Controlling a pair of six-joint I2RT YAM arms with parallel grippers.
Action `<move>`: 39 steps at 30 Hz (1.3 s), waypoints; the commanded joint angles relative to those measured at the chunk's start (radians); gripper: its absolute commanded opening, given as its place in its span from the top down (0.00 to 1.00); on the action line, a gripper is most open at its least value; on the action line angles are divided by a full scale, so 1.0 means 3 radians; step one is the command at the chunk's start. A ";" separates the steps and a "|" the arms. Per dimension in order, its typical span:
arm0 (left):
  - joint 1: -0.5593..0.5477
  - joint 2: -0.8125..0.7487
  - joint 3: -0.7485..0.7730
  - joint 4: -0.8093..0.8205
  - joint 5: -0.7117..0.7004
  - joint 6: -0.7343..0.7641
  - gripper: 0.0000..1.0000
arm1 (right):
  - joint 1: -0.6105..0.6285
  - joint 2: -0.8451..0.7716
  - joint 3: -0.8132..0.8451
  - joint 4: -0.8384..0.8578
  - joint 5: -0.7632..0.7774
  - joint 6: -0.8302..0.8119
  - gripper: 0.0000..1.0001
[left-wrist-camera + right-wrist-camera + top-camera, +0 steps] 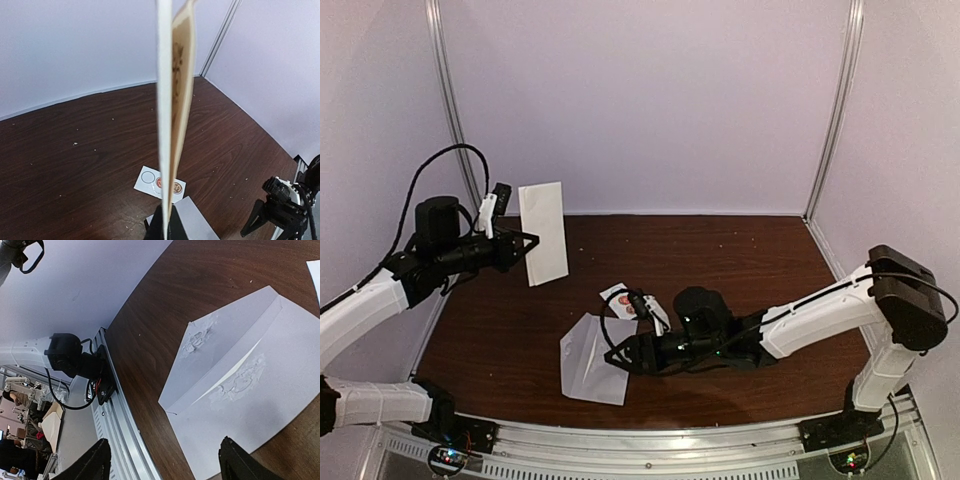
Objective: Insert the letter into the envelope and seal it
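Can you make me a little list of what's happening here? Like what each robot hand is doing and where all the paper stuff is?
left hand: shut on the letter, holding it up off the table
right hand: open, low beside the envelope, not holding anything
letter: white folded sheet, not in the envelope yet
envelope: lying flat on the table, flap looks open, not sealed
sticker strip: on the table just beyond the envelope, nobody touching it
table: dark brown wood
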 commanded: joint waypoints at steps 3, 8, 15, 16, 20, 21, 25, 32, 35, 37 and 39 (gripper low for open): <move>0.0020 0.0060 -0.0014 0.0099 0.0056 0.0063 1.00 | 0.0096 0.0597 0.0460 0.0225 -0.0404 0.0060 0.26; 0.0020 0.0078 -0.0027 0.0097 0.0101 0.0056 1.00 | 0.0122 0.0894 0.0650 -0.0156 -0.0451 0.0068 0.26; 0.0020 0.0118 -0.0023 0.0098 0.0144 0.0065 1.00 | 0.0113 0.1071 0.0622 -0.0409 -0.0478 0.0151 0.26; 0.0020 0.0129 -0.0027 0.0098 0.0154 0.0062 1.00 | 0.0114 0.1066 0.0600 -0.0439 -0.0467 0.0159 0.26; 0.0020 0.0181 -0.0027 0.0094 0.0187 0.0059 1.00 | 0.0097 0.0999 0.0460 -0.0585 -0.0401 0.0174 0.27; 0.0020 0.0188 -0.0028 0.0093 0.0190 0.0060 1.00 | 0.0089 0.0963 0.0410 -0.0608 -0.0389 0.0174 0.27; 0.0020 0.0219 -0.0028 0.0099 0.0224 0.0054 1.00 | 0.0076 0.0804 0.0198 -0.0660 -0.0342 0.0179 0.27; 0.0020 0.0272 -0.0028 0.0107 0.0300 0.0045 1.00 | 0.0066 0.0565 -0.0002 -0.0775 -0.0273 0.0160 0.27; 0.0020 0.0292 -0.0031 0.0107 0.0331 0.0042 1.00 | 0.0062 0.0562 0.0019 -0.0736 -0.0272 0.0144 0.27; 0.0016 0.0288 -0.0048 0.0114 0.0330 -0.0002 1.00 | 0.0065 0.0555 0.0062 -0.0675 -0.0314 0.0138 0.27; 0.0010 0.0263 -0.0126 0.0197 0.0387 -0.0163 1.00 | 0.0066 0.0480 0.0085 -0.0623 -0.0324 0.0134 0.27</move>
